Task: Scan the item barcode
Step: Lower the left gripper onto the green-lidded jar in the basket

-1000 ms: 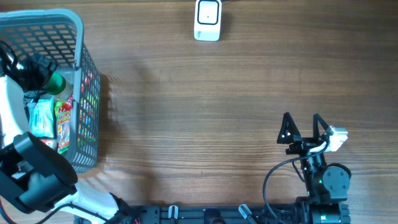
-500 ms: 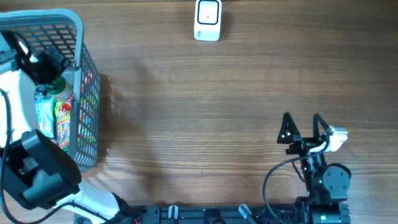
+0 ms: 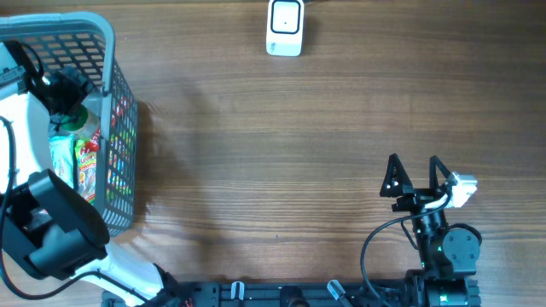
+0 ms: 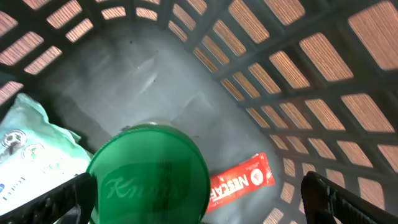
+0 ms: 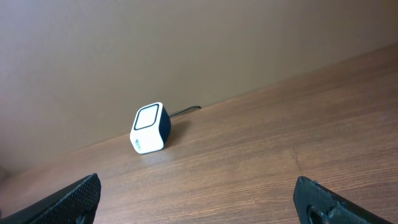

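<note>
- Right jaws: at the near edge of the table (image 3: 256,128), right side. Spread fully wide, fingertips (image 5: 68,200) well apart, gripping and touching nothing. They point across the bare wood toward the far edge.
- Basket (image 3: 109,53): grey plastic mesh, on the left side of the table, with packaged goods inside.
- Left jaws: lowered into the basket and pointing down. Fully open with nothing gripped, one fingertip on each side of the green lid; contact with it cannot be told.
- Green-lidded jar (image 4: 149,175): in the basket, lid facing straight up at the wrist camera, long axis upright, body hidden beneath the lid.
- Red sachet (image 4: 241,179): flat on the basket floor just beside the jar, long axis slanted.
- Pale packet (image 4: 31,149): on the jar's other side.
- Scanner (image 3: 285,27): white, at the far edge of the table, window tilted up and facing the near side, well apart from the basket.
</note>
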Available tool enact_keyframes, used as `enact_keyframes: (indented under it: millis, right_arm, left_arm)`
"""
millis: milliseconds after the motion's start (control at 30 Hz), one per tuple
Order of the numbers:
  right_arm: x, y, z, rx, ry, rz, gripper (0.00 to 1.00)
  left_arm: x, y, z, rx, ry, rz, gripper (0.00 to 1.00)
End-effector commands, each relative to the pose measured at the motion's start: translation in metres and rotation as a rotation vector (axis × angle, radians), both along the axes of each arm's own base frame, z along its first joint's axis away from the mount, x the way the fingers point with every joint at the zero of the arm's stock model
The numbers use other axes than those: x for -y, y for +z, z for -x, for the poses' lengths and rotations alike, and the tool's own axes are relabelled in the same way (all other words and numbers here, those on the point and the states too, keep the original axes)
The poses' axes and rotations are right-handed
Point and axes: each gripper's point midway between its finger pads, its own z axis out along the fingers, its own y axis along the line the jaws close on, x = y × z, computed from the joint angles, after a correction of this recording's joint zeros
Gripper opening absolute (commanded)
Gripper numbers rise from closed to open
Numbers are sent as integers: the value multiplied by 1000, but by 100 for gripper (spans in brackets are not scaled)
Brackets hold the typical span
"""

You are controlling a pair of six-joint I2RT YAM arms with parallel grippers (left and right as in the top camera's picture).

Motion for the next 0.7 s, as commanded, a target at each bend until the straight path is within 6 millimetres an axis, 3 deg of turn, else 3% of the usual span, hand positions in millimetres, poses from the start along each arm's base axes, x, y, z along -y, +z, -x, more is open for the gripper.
enact_keyframes:
  millis: [0,133,367,667]
  right_arm:
    - [1,-1,0,-3,-5,-6,100]
    - [0,-1,0,-3,-5,-6,100]
    - [1,-1,0,-3,-5,-6,100]
    - [0,-1,0,-3,-5,-6,100]
  left_arm:
    - [6,-45,10,-102,-5,67,100]
    - [6,-40,9,-91,-7,65,100]
    - [5,-7,8,-26,-7,29,100]
    - [11,-25,21,-105,14,72,100]
